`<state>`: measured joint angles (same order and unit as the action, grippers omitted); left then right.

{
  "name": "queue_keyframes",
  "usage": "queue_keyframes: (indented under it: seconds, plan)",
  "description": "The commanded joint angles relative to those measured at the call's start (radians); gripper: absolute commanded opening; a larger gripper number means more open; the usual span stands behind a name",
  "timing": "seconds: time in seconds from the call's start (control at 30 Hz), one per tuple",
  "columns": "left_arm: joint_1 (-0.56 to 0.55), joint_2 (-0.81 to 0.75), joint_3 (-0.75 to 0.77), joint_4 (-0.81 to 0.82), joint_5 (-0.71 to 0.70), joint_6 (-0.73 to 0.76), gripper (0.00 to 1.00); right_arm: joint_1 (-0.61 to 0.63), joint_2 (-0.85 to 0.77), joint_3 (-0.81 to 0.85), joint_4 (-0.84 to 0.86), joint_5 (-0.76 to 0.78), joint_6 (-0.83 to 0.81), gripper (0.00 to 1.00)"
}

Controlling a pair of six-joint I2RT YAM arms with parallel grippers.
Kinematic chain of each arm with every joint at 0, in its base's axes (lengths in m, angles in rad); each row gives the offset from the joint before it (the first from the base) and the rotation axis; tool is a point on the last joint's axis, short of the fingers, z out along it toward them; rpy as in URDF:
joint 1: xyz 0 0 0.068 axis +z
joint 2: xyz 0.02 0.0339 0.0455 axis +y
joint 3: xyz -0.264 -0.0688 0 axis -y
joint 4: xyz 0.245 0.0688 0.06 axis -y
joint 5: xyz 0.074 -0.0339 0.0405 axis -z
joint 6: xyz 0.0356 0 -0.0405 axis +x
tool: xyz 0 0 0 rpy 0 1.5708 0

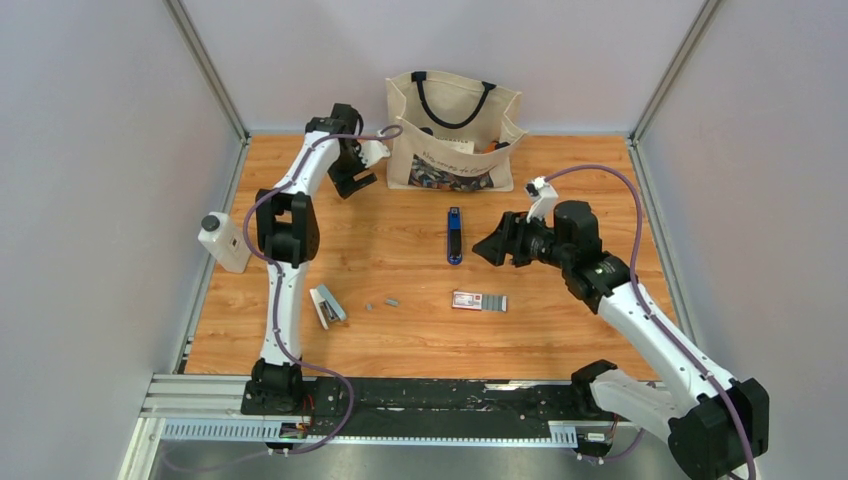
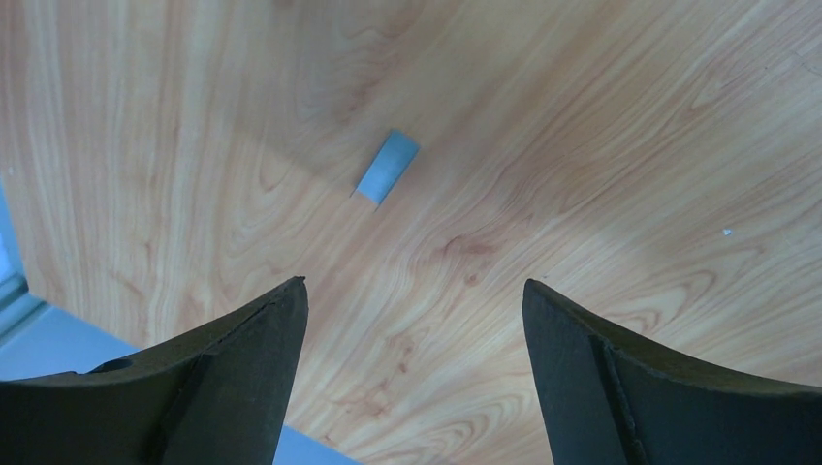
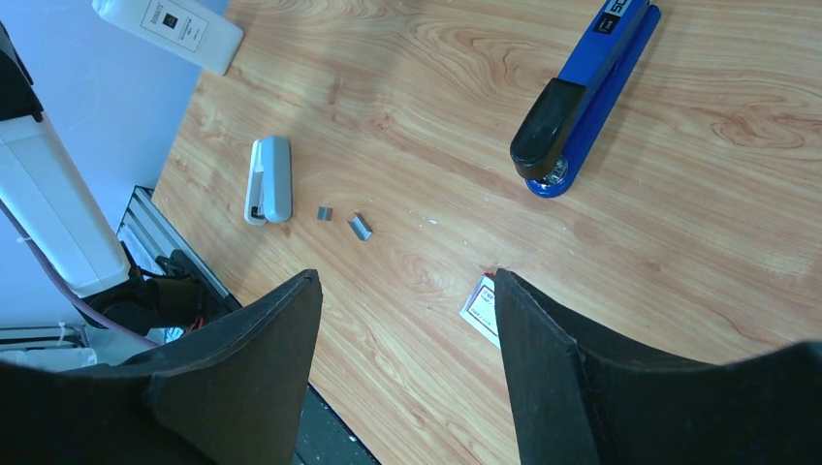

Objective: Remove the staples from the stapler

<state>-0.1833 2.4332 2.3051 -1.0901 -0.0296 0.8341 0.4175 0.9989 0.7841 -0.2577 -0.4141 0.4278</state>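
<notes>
- Table (image 1: 560,330), wood-grained, fills my overhead view.
- A cream tote bag (image 1: 455,130) stands upright at the far edge, about centre.
- My left gripper (image 2: 412,286) hangs far left, just beside the bag. Its fingers are spread wide with nothing between them, and a short grey strip (image 2: 386,167) lies on the wood below.
- My right gripper (image 3: 407,276) hovers right of centre, pointing left, its fingers apart and empty.
- The stapler (image 1: 455,235), blue, lies mid-table running near to far, just left of the right gripper.
- A white bottle (image 1: 223,242) sits at the left edge.
- A small grey stapler (image 1: 327,305) lies near-left.
- A red-and-white box (image 1: 465,299) lies nearer than the blue one.
- The staples (image 1: 392,299), two short pieces, lie between the grey stapler and the box.
</notes>
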Motion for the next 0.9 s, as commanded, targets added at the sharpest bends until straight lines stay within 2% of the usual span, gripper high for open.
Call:
queue_keyframes:
  seconds: [0.0, 0.17, 0.33, 0.53, 0.67, 0.87]
  plan:
    - [-0.010, 0.013, 0.025, -0.016, 0.045, 0.115, 0.90, -0.002, 0.013, -0.002, 0.064, -0.008, -0.021, 0.68]
    - [-0.012, 0.030, 0.033, 0.033, 0.076, 0.114, 0.90, 0.000, 0.046, -0.005, 0.106, -0.023, -0.008, 0.68]
    - [-0.012, 0.050, 0.036, 0.007, 0.138, 0.157, 0.90, -0.002, 0.067, -0.002, 0.113, -0.026, -0.006, 0.68]
    - [-0.008, 0.095, 0.083, -0.024, 0.181, 0.139, 1.00, -0.002, 0.099, 0.004, 0.126, -0.028, -0.006, 0.67]
    - [-0.010, 0.130, 0.134, -0.050, 0.188, 0.128, 1.00, -0.002, 0.113, 0.017, 0.133, -0.031, -0.004, 0.67]
    - [-0.004, 0.135, 0.126, -0.050, 0.188, 0.145, 1.00, -0.002, 0.124, 0.032, 0.127, -0.031, -0.009, 0.67]
